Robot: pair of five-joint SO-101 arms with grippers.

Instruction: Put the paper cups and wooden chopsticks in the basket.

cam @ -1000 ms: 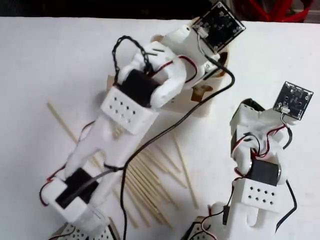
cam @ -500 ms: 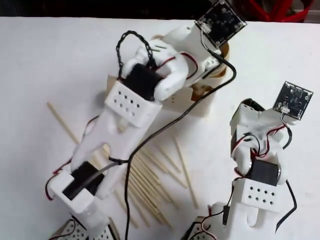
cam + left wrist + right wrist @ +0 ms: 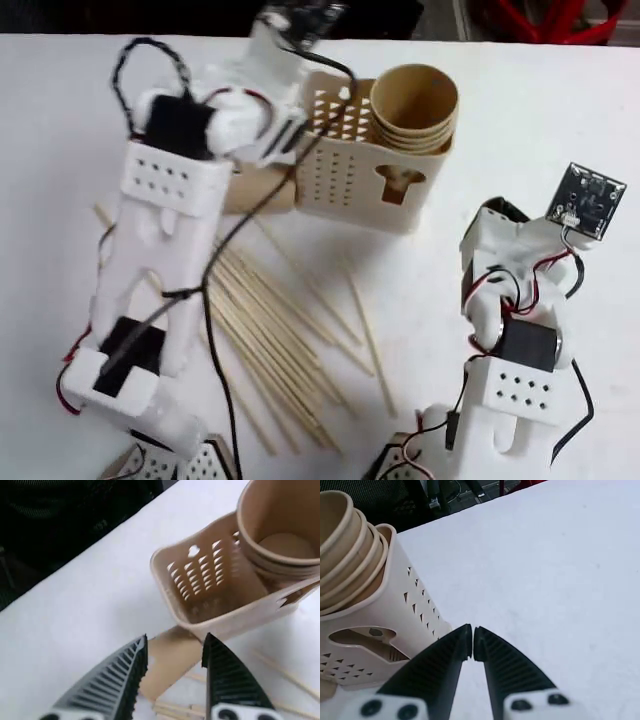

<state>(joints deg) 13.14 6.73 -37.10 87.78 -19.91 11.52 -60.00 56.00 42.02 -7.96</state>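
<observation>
Item: thin, pale wooden chopsticks [image 3: 270, 340]. You are seeing them lying loose in a fanned heap on the white table [image 3: 520, 120], on the near side of the basket.
Item: beige perforated plastic basket [image 3: 345, 180]. It is sitting at the far middle and holding a nested stack of tan paper cups [image 3: 415, 100] upright in its right end.
Your left gripper [image 3: 175, 640] is hovering spread and empty just left of the basket, over a brown cardboard tube.
Your right gripper [image 3: 472, 635] is sitting pressed together on nothing, right of the basket.
</observation>
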